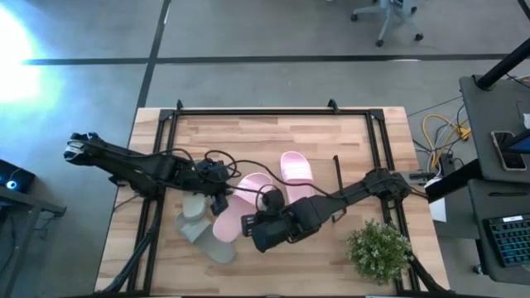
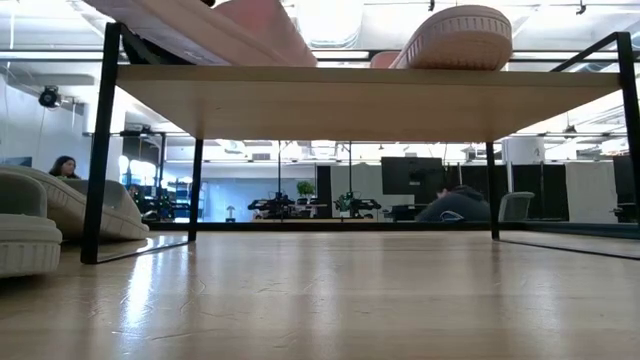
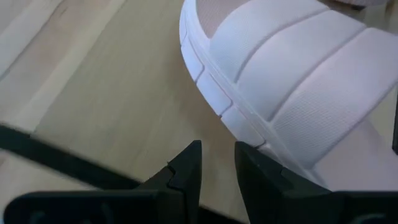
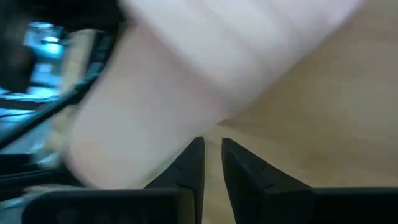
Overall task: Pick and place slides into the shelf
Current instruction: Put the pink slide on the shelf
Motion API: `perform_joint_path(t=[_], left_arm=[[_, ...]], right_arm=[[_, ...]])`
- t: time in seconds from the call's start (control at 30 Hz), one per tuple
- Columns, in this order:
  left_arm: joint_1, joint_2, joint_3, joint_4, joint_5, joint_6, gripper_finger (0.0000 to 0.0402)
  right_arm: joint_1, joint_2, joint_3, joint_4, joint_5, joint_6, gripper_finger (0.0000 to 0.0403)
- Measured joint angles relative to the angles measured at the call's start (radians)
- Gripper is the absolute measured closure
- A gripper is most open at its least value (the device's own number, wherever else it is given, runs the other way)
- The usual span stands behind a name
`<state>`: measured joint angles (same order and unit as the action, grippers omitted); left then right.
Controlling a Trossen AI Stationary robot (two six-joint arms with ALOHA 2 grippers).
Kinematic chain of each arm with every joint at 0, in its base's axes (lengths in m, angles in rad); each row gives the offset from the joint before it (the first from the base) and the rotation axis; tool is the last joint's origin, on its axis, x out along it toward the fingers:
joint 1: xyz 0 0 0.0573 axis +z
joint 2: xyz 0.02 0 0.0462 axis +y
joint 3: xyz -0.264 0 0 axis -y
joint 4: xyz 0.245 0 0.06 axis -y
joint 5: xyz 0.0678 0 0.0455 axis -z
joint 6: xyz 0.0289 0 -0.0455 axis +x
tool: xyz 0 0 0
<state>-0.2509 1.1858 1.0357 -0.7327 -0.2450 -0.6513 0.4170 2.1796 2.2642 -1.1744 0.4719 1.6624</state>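
Note:
The shelf's wooden plank top (image 2: 350, 100) spans the low view on thin black end frames. One pale pink slide (image 1: 296, 168) lies flat on it (image 2: 460, 40). The second pink slide (image 1: 244, 203) is tilted above the plank (image 2: 230, 30), one end raised. Two grey-green slides (image 1: 199, 225) rest on the table at the shelf's left end (image 2: 40, 225). My left gripper (image 1: 222, 189) is beside the tilted slide's left edge, fingers part open. My right gripper (image 1: 248, 228), nearly shut (image 4: 212, 152), points at the slide's near end. My left gripper has the outer side of one finger (image 3: 264, 165) right beside the pink slide's sole edge (image 3: 249, 127); whether they touch, I cannot tell. My right gripper has the blurred pink slide (image 4: 186, 81) just ahead of its fingertips; whether they touch, I cannot tell.
A larger black tube frame (image 1: 273, 112) runs round the table's far and side edges. A small green bushy plant (image 1: 379, 251) stands at the near right corner. Cables loop over the table by the left arm. Bare wood lies under the shelf (image 2: 330, 300).

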Motion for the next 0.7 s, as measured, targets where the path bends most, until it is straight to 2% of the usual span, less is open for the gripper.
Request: perform_joint_path(t=[0.17,0.43,0.7], left_arm=[[0.0,0.011,0.003,0.057,-0.002,0.013,0.032],[0.0,0.028,0.002,0.071,-0.001,0.03,0.032],[0.0,0.04,0.002,0.079,0.0,0.03,0.032]], right_arm=[[-0.022,-0.002,0.0,-0.142,0.027,0.051,0.0354],[-0.041,-0.027,0.0,-0.17,0.078,0.045,0.0353],[-0.045,-0.076,0.0,-0.326,0.163,0.121,0.0353]])
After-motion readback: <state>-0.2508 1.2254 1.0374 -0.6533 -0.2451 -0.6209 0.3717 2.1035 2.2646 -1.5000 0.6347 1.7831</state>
